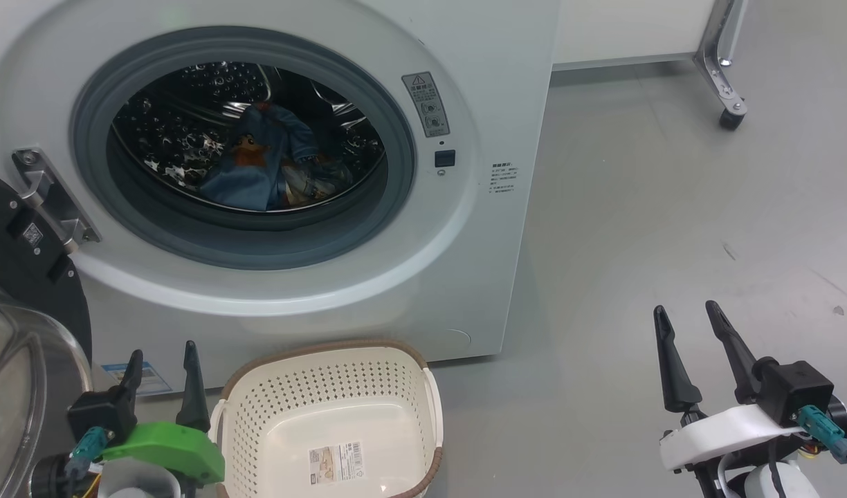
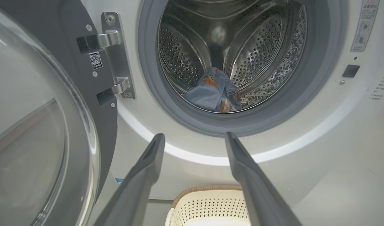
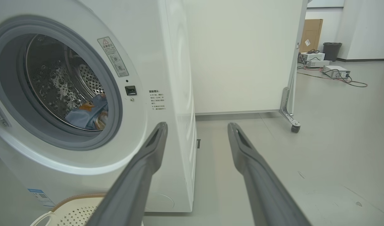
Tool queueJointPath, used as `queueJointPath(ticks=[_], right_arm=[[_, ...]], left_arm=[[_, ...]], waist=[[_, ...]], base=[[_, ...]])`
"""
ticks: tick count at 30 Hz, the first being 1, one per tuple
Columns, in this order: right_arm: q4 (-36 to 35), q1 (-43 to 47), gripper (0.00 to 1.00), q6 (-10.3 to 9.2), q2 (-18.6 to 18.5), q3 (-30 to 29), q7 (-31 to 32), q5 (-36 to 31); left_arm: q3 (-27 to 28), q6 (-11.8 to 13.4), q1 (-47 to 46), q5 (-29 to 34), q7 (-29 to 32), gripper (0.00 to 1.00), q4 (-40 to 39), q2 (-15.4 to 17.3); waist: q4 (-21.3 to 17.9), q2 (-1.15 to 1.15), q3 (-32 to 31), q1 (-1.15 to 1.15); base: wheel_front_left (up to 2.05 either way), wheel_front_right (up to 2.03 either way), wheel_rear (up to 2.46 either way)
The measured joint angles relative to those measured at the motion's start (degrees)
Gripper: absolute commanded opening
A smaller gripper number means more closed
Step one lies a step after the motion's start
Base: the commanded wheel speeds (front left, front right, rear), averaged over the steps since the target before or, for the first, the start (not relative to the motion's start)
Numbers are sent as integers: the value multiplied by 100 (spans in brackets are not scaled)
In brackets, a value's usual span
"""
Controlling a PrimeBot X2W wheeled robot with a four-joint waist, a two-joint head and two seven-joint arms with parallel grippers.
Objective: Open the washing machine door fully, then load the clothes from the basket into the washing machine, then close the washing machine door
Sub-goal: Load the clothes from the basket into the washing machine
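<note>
Jaws stand wide and empty on both, the left gripper [image 1: 162, 353] low between door [image 1: 43, 290] and basket [image 1: 326, 349], the right gripper [image 1: 686, 309] low over floor [image 1: 638, 228] at right, both pointing far.

Around the washing machine [image 1: 465, 207]

Hinged at the left of the opening and swung out leftward: the washing machine door [image 1: 43, 311]. Inside the drum, low down: the clothes [image 1: 257, 166]. On the floor [image 1: 638, 242] just before the machine: the basket [image 1: 326, 415]. Just left of the basket: the left gripper [image 1: 162, 349]. Well apart to the right, over the floor: the right gripper [image 1: 686, 308]. Behind, far right: a castor [image 1: 731, 117]
</note>
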Motion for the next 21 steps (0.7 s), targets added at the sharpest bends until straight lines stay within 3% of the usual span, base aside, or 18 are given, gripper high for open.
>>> queueJointPath(ticks=[21], right_arm=[[-12,88,100,1,2,34,0,-1]], left_arm=[[21,0,855,44,0,100,-1101,-2]], waist=[[24,0,-102,0]], base=[[0,0,0]])
